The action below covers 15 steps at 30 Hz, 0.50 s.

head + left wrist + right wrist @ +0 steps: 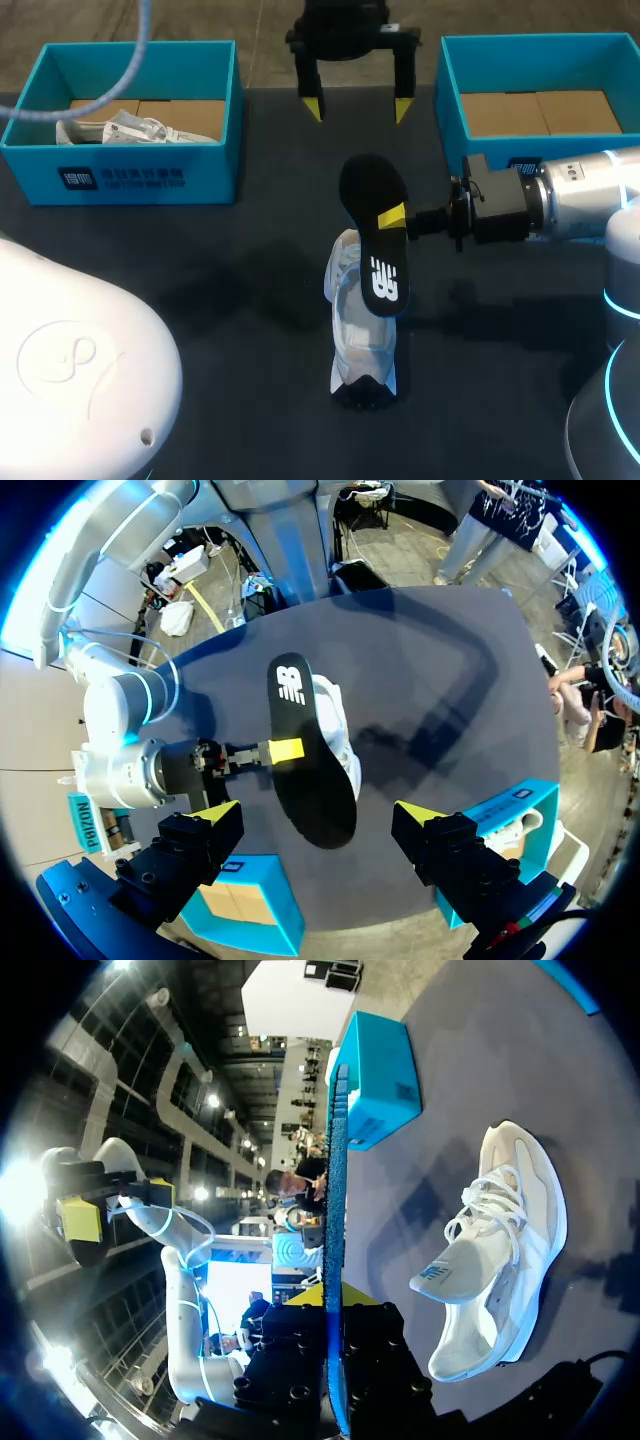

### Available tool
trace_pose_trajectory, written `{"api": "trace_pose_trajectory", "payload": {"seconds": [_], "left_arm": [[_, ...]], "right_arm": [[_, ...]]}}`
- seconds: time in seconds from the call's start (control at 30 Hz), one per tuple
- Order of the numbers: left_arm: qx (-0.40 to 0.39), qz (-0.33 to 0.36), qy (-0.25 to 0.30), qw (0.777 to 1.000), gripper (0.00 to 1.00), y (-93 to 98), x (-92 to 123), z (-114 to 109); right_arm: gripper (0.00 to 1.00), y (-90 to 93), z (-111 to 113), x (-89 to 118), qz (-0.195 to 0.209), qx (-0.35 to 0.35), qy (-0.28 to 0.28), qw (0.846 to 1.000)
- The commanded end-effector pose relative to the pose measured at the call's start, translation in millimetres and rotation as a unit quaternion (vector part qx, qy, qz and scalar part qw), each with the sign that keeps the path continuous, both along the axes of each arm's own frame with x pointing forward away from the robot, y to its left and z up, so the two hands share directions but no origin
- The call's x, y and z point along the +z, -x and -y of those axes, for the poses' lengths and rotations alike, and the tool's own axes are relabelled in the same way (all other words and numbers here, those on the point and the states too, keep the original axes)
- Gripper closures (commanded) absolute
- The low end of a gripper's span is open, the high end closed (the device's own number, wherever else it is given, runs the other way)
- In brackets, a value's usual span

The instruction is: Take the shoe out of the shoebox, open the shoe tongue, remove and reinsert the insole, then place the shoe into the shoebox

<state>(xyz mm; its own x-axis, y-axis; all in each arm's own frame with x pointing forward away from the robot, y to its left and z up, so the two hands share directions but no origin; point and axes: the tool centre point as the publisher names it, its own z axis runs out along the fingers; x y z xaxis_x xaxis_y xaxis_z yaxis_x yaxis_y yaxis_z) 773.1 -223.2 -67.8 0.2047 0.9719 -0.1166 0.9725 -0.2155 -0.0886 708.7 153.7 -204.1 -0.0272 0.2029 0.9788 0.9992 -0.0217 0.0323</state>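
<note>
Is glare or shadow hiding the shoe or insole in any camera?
Head view: even light, shoe and insole both plain. Left wrist view: a long shadow crosses the table beside the shoe, not over it. Right wrist view: room-light glare, well clear of the shoe.

Overhead light is falling evenly on the dark desk (200, 250) — soft shadows are lying beside the shoe (365, 345), and strong glare is showing in the right wrist view.

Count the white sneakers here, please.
2. One white sneaker stands on the dark table below the black insole; a second sneaker lies inside the left turquoise shoebox. The right shoebox shows none.
</note>
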Motion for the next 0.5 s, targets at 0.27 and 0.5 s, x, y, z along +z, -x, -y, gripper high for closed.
{"api": "trace_pose_trajectory", "payload": {"seconds": [0.27,0.5], "left_arm": [[0.002,-0.007,-0.057,0.998,0.00,-8.5,-9.9,10.3],[0.023,-0.008,0.062,0.998,0.00,-4.5,-14.6,-3.1]], "right_arm": [[1.00,0.6,-1.1,-0.9,0.001,-0.001,-0.001,1.000],[1.00,0.6,-1.1,-0.9,0.001,-0.001,-0.001,1.000]]}}
